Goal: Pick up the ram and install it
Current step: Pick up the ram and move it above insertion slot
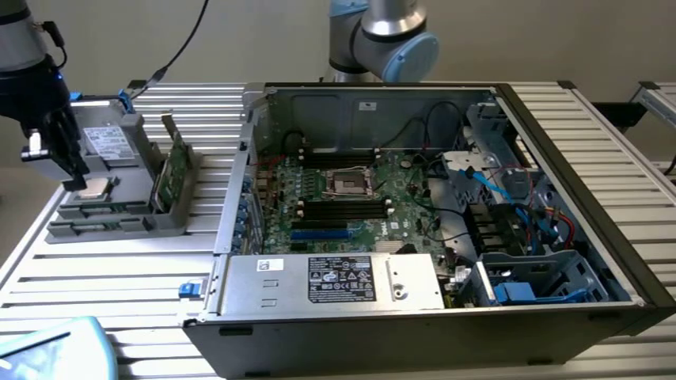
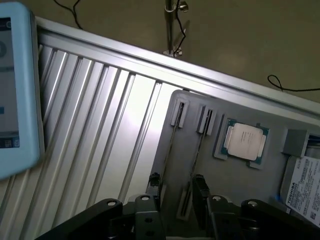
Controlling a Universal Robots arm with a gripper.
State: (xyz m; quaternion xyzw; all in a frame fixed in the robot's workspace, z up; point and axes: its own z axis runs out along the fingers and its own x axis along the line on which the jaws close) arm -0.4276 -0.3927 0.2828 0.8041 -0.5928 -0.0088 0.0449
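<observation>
One gripper (image 1: 72, 176) hangs over the grey holder (image 1: 127, 226) in the exterior view; the ram (image 1: 176, 170) stands on edge in that holder, five o'clock from the gripper, untouched. In the wrist view, its fingers (image 2: 200, 192) are spread apart, empty, near the processor chip (image 2: 245, 141).

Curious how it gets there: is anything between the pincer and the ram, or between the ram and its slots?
Nothing visible separates the open pincer from the ram in the grey holder under it. Toward the black slots, the upright green card and the case's side wall stand between.
</observation>
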